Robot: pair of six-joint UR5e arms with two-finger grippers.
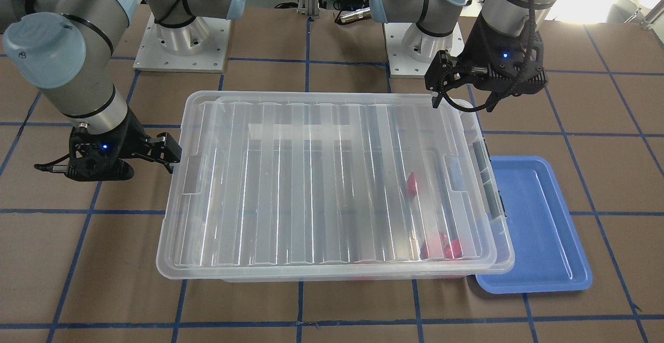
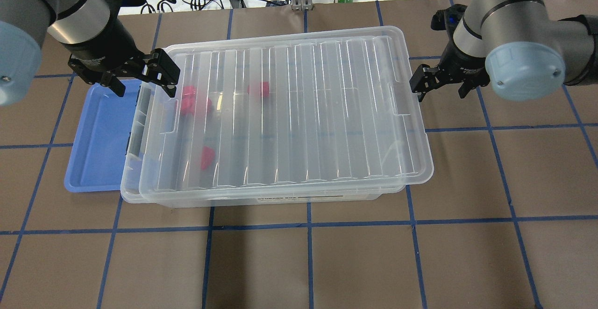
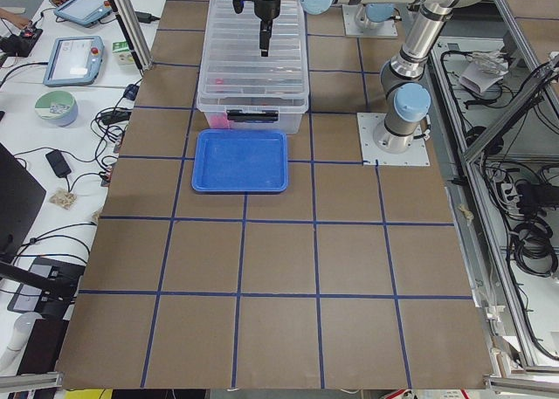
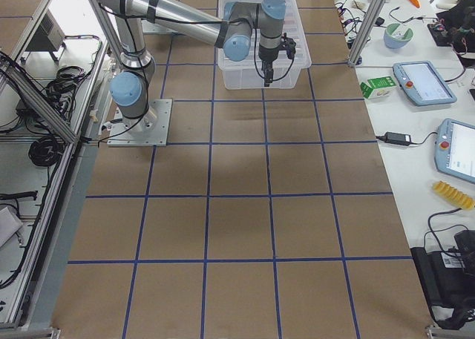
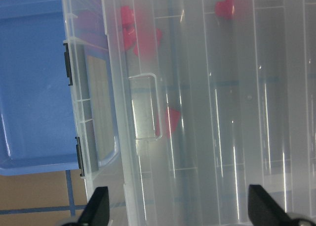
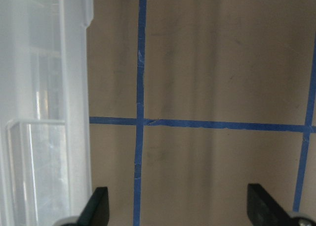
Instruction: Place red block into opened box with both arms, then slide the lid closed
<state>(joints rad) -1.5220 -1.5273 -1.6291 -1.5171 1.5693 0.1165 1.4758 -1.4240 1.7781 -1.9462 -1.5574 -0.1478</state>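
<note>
Seen from behind the robot, 12 o'clock is the far edge.

- Containers: one large see-through plastic storage box with rounded corners (image 2: 327,197) sits mid-table on the brown, blue-taped table top (image 2: 299,262). One ribbed translucent flat lid (image 2: 303,112) lies on it, shifted toward 3 o'clock. A strip of the box shows uncovered at the 9 o'clock end.
- One shallow blue plastic tray (image 2: 93,150) lies just beside the box at 9 o'clock.
- Inside the box, under the lid: small glossy red plastic blocks (image 2: 259,89), blurred by the ribs.
  - One is toward 11 o'clock, one toward 8 o'clock (image 2: 207,157), and there is a cluster near 10 o'clock (image 2: 191,105).
  - That makes three red patches. I cannot tell the count within the cluster, nor which piece has the stub.
- Arms: two.
  - The black left gripper (image 2: 138,77) hangs over the box's 10 o'clock corner, fingers spread wide, holding nothing.
  - The black right gripper (image 2: 439,84) is just beside the lid's 3 o'clock end, over the table, fingers likewise spread wide.
</note>
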